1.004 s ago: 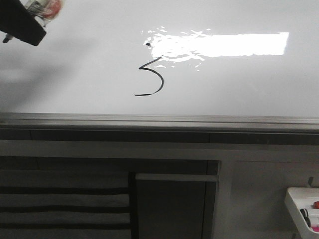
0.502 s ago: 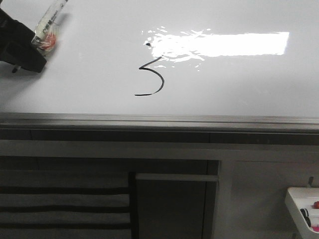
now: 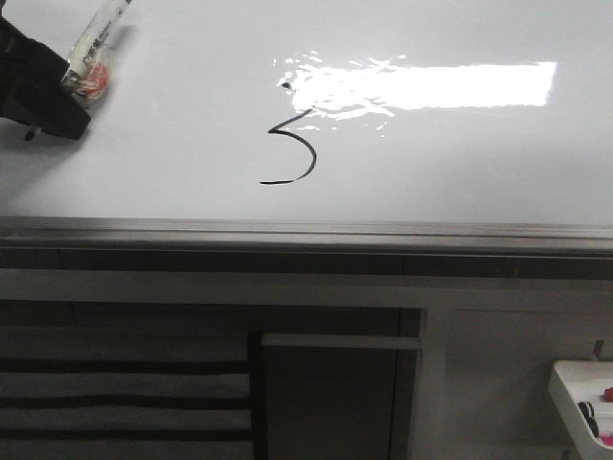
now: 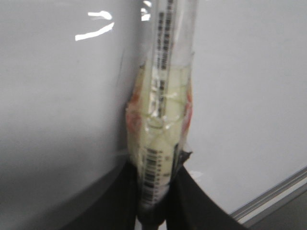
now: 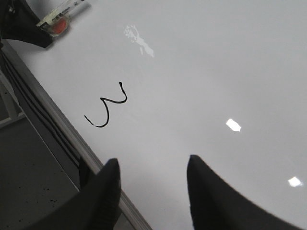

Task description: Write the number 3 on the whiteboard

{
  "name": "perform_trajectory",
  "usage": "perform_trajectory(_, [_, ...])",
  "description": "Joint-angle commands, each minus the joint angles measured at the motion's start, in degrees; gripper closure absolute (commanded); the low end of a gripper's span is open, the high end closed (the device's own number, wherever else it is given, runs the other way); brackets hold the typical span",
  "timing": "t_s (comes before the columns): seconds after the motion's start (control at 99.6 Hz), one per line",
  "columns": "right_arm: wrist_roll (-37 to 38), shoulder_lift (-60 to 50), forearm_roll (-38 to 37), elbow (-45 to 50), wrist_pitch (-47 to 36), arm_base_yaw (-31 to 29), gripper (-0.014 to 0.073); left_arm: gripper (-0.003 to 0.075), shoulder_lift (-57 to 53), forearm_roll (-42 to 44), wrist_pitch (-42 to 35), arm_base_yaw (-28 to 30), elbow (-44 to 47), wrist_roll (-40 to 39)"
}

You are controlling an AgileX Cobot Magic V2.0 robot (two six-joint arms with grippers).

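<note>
1. Fingers first: your left gripper (image 4: 156,211) is clamping the marker (image 4: 163,120) low on its barrel, with tape wrapped around the grip zone, while your right gripper (image 5: 151,191) is hanging with its fingers spread wide and nothing between them.
2. You are holding the marker out at the far left of the whiteboard (image 3: 172,153), well apart from the number 3 (image 3: 290,149). Whether its tip is touching the board cannot be told, since the tip is running out of the left wrist view and only just showing below the fingers in the front view.
3. The number 3 is sitting near the middle of the board, just below the left end of the bright reflection (image 3: 421,86), with a small dot (image 3: 285,86) above it.
4. You are looking at a figure standing upright in the front view, long axis running up and down the board, bulges facing right and its open side facing left. Its top loop is partly washed out by glare, so judge completeness from the right wrist view.
5. If the stroke reads as finished, you are best off drawing the marker straight away from the surface rather than sliding it sideways, so no stray line appears.
6. Keep your right arm clear of the ink.
</note>
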Motion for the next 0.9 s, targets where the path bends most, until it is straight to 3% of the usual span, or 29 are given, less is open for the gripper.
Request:
perform_trajectory(0.0, [0.1,-0.4,1.1,-1.4,-3.6,-0.4,0.0306,0.0739,-1.1,-1.6,-2.7,0.2,-1.4,-0.6])
perform_trajectory(0.412, [0.1,-0.4,1.1,-1.4,-3.6,-0.4,0.0306,0.0732,-1.1,-1.6,-4.2,0.2,-1.4,-0.7])
perform_trajectory(0.653, [0.1,-0.4,1.1,-1.4,-3.6,-0.4,0.0306,0.0509,-1.1,-1.9,-6.3,0.2,-1.4,-2.3])
perform_trajectory(0.894, [0.1,-0.4,1.1,-1.4,-3.6,-0.4,0.0306,0.0489,-1.1,-2.0,-6.4,0.2,-1.4,-2.3])
